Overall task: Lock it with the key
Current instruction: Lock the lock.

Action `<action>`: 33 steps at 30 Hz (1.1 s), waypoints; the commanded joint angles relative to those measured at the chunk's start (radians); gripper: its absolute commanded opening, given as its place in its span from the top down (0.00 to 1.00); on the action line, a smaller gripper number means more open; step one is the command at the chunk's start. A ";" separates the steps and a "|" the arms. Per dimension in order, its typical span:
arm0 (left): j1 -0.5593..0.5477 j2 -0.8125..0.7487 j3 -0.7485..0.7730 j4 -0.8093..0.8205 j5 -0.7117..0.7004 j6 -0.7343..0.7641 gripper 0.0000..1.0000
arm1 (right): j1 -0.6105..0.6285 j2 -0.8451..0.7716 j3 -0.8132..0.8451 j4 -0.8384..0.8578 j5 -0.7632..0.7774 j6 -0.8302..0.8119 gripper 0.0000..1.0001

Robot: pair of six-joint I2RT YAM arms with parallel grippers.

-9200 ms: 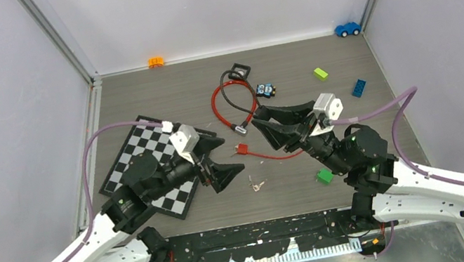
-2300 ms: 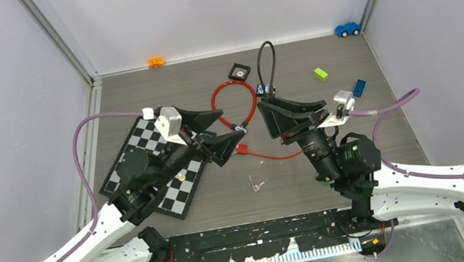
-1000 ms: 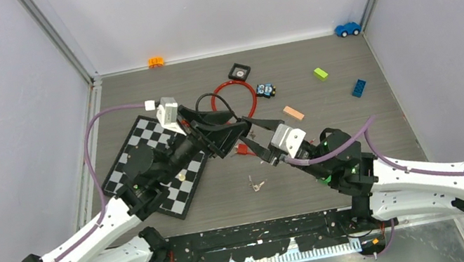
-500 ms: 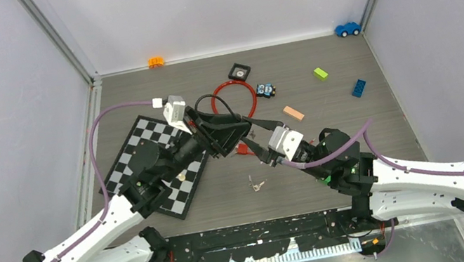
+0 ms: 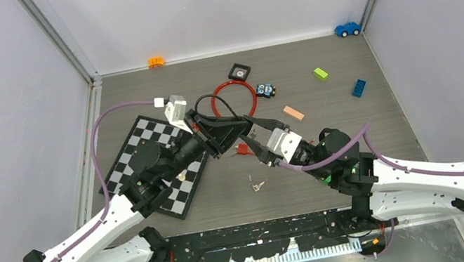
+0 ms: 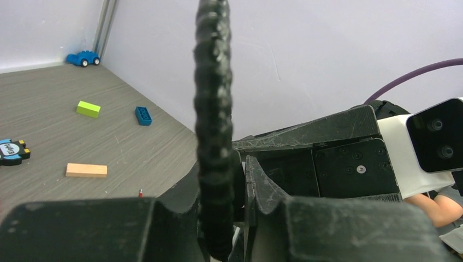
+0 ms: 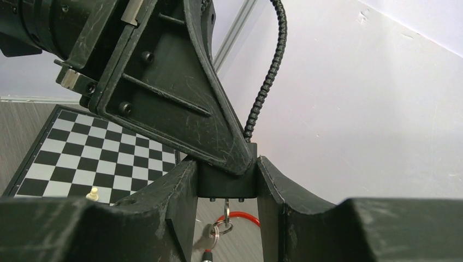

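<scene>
This is a robotics lab test cell. The grey wood-grain counter [image 5: 344, 55] is boxed in by plain pale walls [image 5: 222, 4], with bare metal rails [image 5: 57, 39] running up from its far corners. Two white-and-black robot arms [image 5: 91, 240] [image 5: 422, 181] trailing purple cables [image 5: 92, 143] are bolted to a drilled black plate [image 5: 253, 231] along the near edge. Unrelated small toys lie about:
- a blue toy car [image 5: 347, 29] in the far right corner
- an orange brick [image 5: 156, 62] at the far edge
- a green brick [image 5: 320, 73] and a blue brick [image 5: 358, 87] toward the right edge
- a chessboard [image 5: 128, 164] toward the left edge
</scene>
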 commanded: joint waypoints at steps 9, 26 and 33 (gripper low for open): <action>-0.004 -0.017 0.014 0.098 0.033 0.055 1.00 | 0.003 -0.093 0.043 -0.071 -0.048 0.084 0.31; -0.004 -0.151 0.118 -0.121 -0.143 0.123 1.00 | 0.002 -0.144 0.200 -0.395 0.189 0.772 0.13; -0.004 -0.187 0.141 -0.105 -0.123 0.091 1.00 | -0.016 -0.126 0.270 -0.484 0.264 0.937 0.03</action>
